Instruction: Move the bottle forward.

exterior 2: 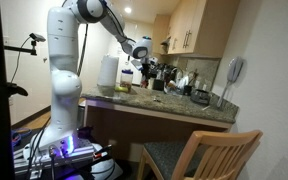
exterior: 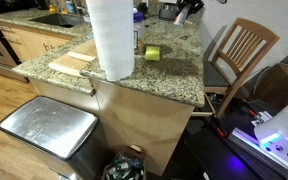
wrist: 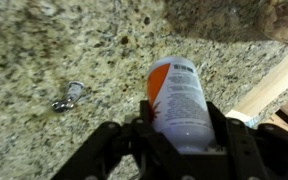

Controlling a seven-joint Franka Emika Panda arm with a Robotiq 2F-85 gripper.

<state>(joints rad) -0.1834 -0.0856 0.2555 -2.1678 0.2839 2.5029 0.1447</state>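
White arm point(exterior 2: 69, 60) reaches over granite counter point(exterior 2: 159, 104); gripper point(exterior 2: 133, 66) raised, away from paper towel roll point(exterior 2: 108, 72). Wooden chair point(exterior 2: 209, 152) in foreground, wall phone point(exterior 2: 234, 70) beyond

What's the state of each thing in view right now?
gripper: shut on the bottle
bottle: held in the gripper
paper towel roll: upright on the counter
block: resting on the counter
trash can: lid closed

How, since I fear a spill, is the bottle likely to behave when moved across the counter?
The bottle looks slim and round, so it would probably tip easily and roll if laid down. Its smooth-looking surface may be slippery. The gripper, shut on it, leaves no visible dent, so it seems stiff.
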